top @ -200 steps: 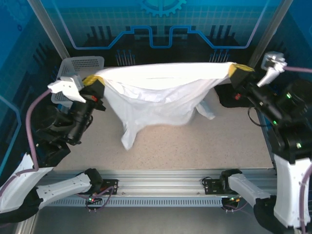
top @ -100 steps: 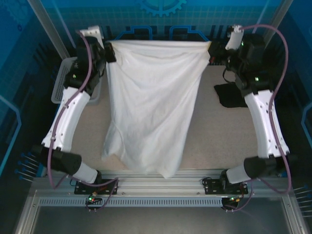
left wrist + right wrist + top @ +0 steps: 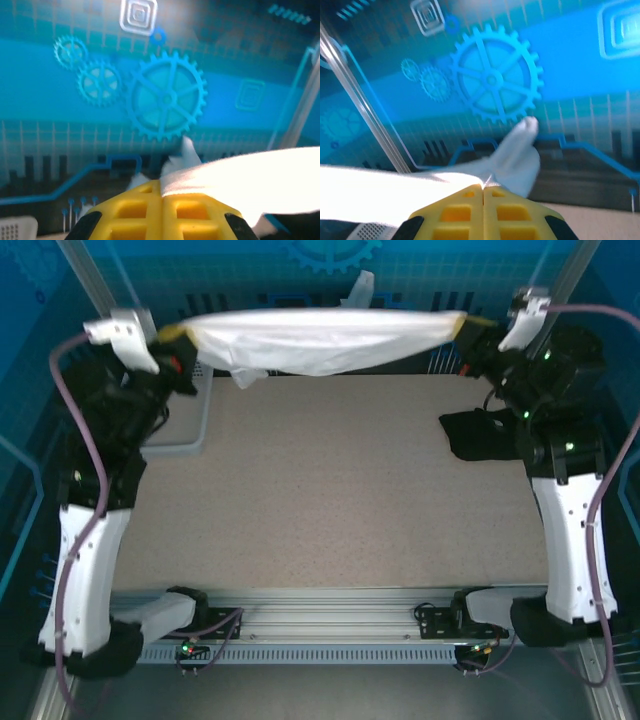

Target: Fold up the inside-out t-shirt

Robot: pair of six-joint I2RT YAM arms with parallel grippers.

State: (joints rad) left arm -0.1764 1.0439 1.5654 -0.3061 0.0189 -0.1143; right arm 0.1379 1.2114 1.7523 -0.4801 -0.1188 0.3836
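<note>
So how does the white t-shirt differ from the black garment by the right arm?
The wrinkled white cotton t-shirt hangs stretched between the left gripper and right gripper; the black folded garment lies on the table, ungripped. The t-shirt is spread wide, the garment bunched small. Both are cloth.

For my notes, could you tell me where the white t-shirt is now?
Top view: the white t-shirt stretches above the table's far edge, clamped between the left gripper and right gripper.
</note>
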